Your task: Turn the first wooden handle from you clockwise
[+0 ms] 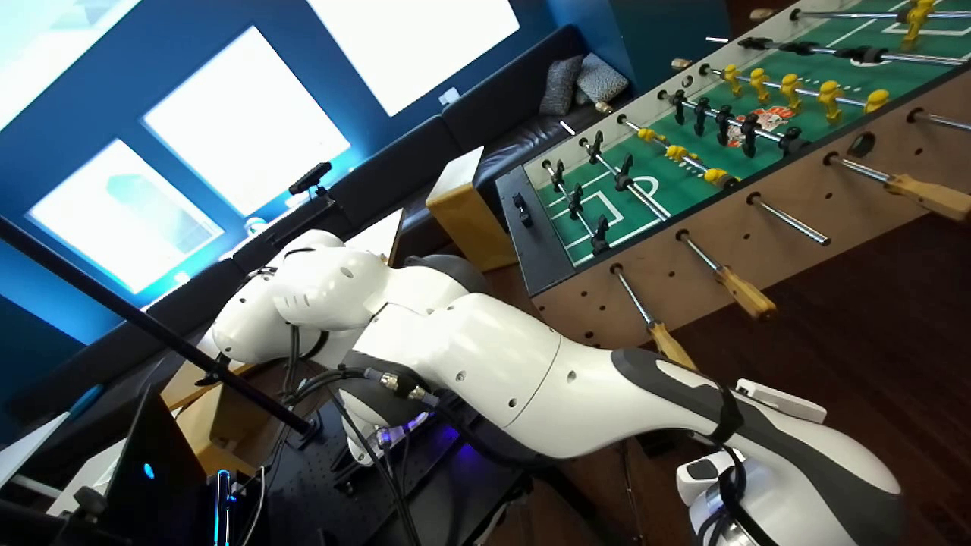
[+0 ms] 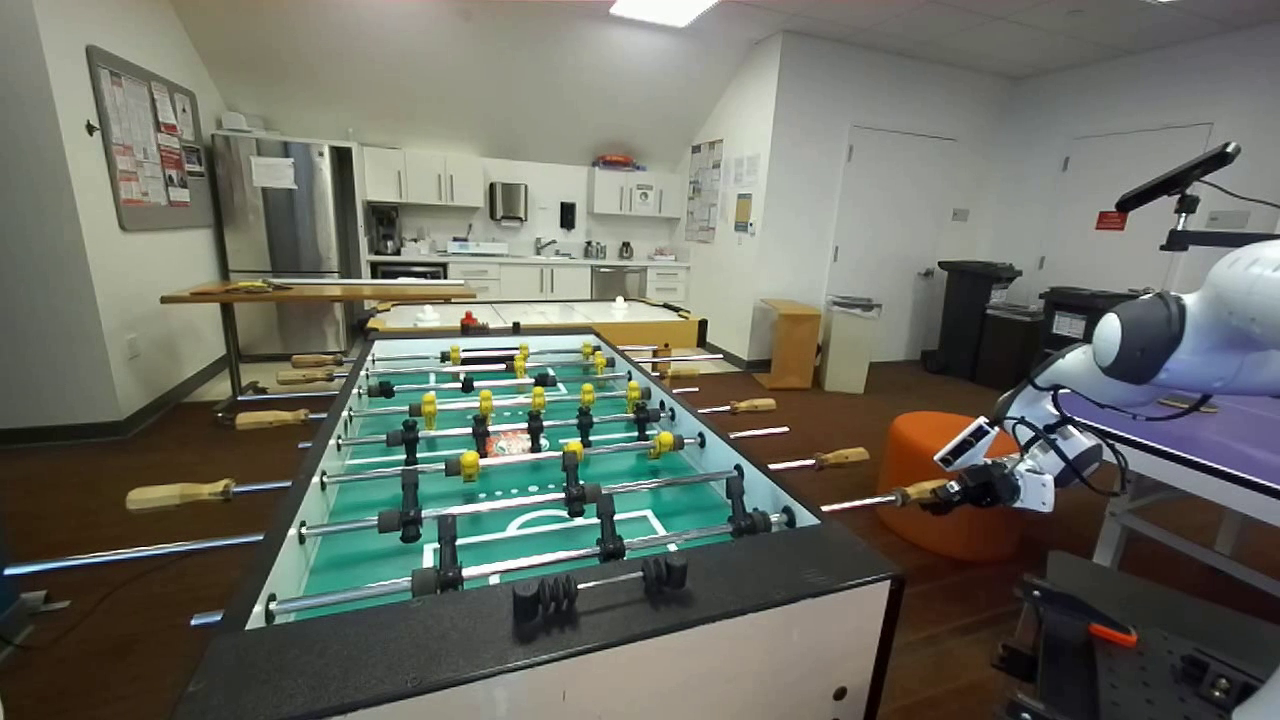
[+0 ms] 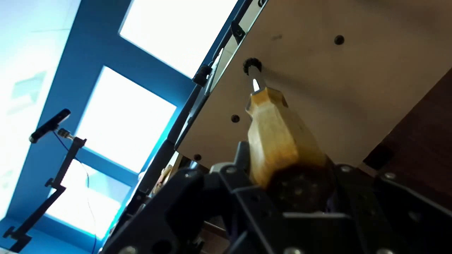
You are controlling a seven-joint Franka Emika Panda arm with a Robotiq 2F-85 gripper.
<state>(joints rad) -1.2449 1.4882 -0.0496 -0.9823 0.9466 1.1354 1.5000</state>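
Note:
The first wooden handle (image 2: 915,492) is on the end rod (image 2: 858,504) of a foosball table (image 2: 780,575). It is pale wood with flat facets and a dark end face. In the wrist view the handle (image 3: 277,130) points toward the camera, its end between my gripper's fingers (image 3: 287,164). Both fingers lie against its sides and appear shut on it. In an exterior view the gripper (image 2: 950,490) is at the handle's outer end. In an exterior view the handle (image 1: 669,343) shows in part; its end and the gripper are hidden behind the arm.
A neighbouring wooden handle (image 1: 747,292) sticks out beside the held one. A bare rod end (image 1: 793,220) lies beyond it. An orange pouf (image 2: 912,440) stands behind the gripper. The table's brown side panel (image 3: 317,88) is ahead of the gripper.

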